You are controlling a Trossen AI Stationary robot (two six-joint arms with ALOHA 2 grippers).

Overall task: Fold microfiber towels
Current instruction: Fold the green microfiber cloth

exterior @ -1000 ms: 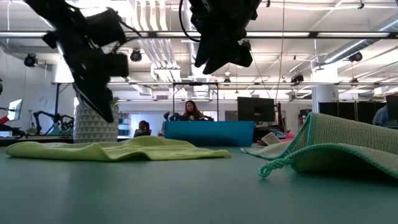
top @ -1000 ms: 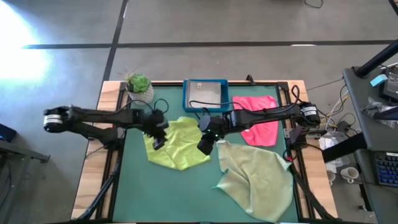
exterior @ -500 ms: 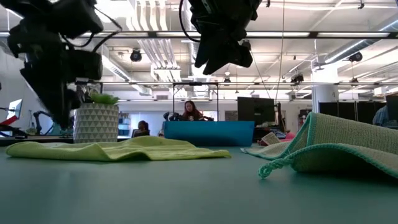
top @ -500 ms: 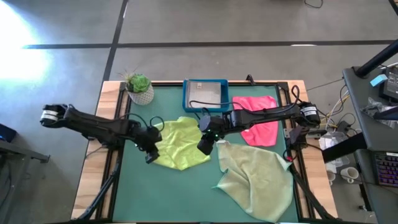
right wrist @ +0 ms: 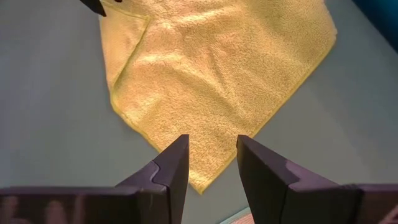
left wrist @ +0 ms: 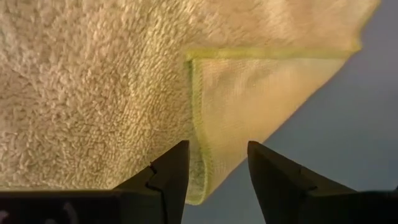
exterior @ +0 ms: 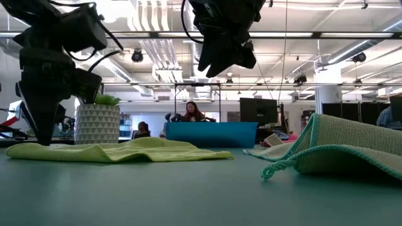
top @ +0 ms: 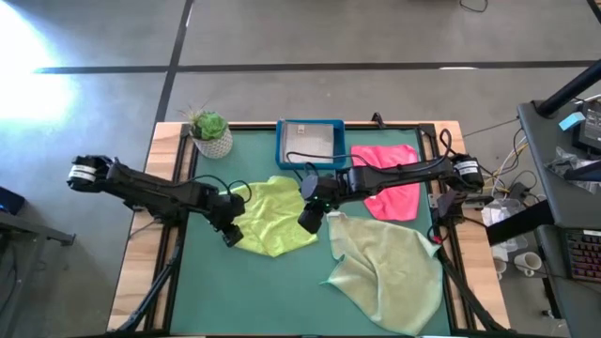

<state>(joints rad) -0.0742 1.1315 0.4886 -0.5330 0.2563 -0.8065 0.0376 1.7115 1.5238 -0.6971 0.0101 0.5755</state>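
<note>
The lime green towel (top: 270,217) lies rumpled a little left of centre in the high view, one corner already turned over on itself, as the left wrist view shows with a hemmed edge (left wrist: 198,118) running across the pile. It looks light, limp and plush; I'd judge it will sag and drag if lifted by one point, so the stitched corner or hem is the place to pinch, low against the mat. The left gripper (top: 229,232) is down at the towel's left edge with its fingers (left wrist: 166,177) parted to a narrow gap astride that hem, gripping nothing yet. The right gripper (top: 309,219) hangs above the towel's right side, fingers likewise a little apart and empty. To the lower right sprawls the larger sage towel (top: 390,272), the pink towel (top: 394,183) above it, and the blue tray (top: 310,143) and potted plant (top: 210,131) along the top of the table (top: 202,291).
</note>
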